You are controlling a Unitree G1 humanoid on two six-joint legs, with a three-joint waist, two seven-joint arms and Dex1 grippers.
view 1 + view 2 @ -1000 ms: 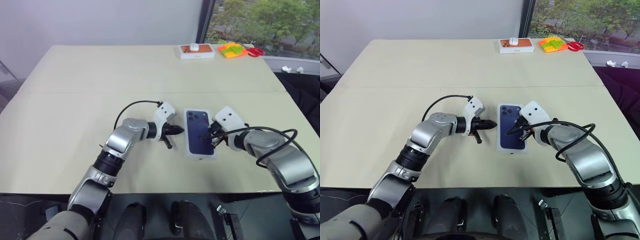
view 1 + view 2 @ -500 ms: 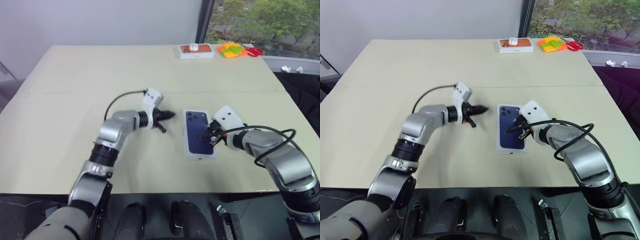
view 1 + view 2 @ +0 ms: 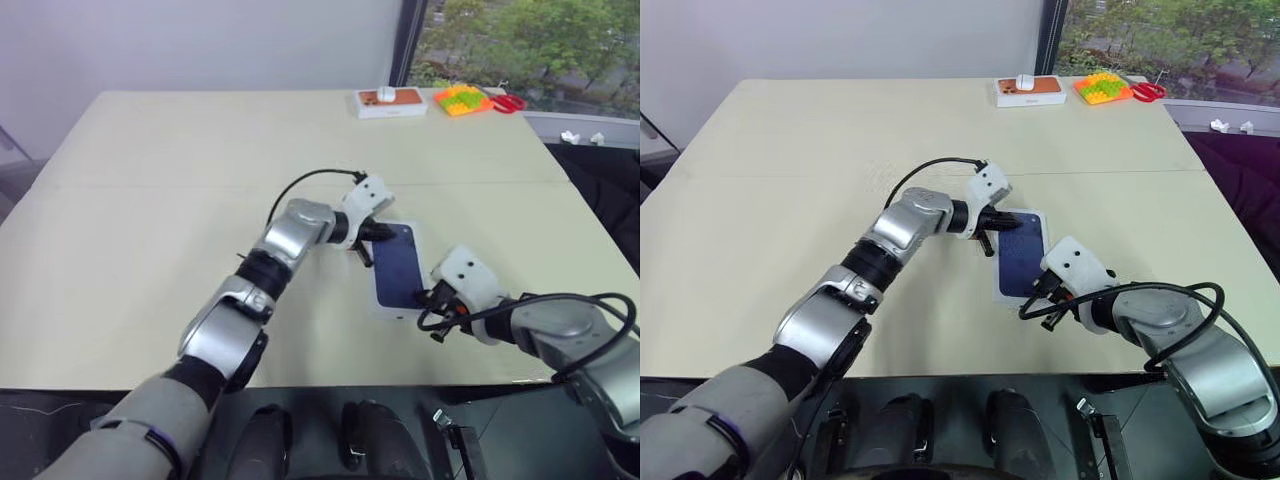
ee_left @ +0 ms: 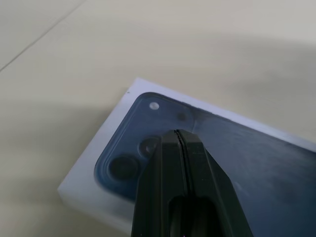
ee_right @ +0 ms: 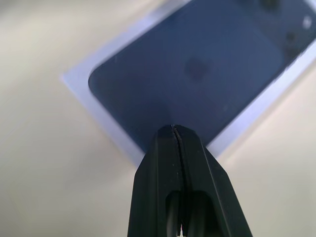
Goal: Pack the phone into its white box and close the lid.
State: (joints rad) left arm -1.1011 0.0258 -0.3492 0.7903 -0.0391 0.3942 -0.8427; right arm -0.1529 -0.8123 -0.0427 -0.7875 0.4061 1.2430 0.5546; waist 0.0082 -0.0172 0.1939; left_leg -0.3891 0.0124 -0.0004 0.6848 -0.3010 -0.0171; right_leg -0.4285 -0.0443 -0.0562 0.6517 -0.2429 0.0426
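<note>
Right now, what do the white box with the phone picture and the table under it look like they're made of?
The lid looks like smooth white cardboard: crisp thin edges, matte walls, and a printed dark blue phone image with a faint sheen on top. The table has a matte, pale beige surface with a thin seam across it, probably laminate or painted board; the look leaves that open.

Left gripper [image 3: 375, 233] is covering the far-left corner of the lid [image 3: 397, 272]; contact there cannot be told. In the left wrist view its fingers [image 4: 182, 187] are hiding part of the printed camera cluster, and the picture's edge is cutting the lid. Right gripper [image 5: 175, 129] is masking the lid's near edge. Small items [image 3: 392, 101] on the table's far edge include another phone box and red scissors.
</note>
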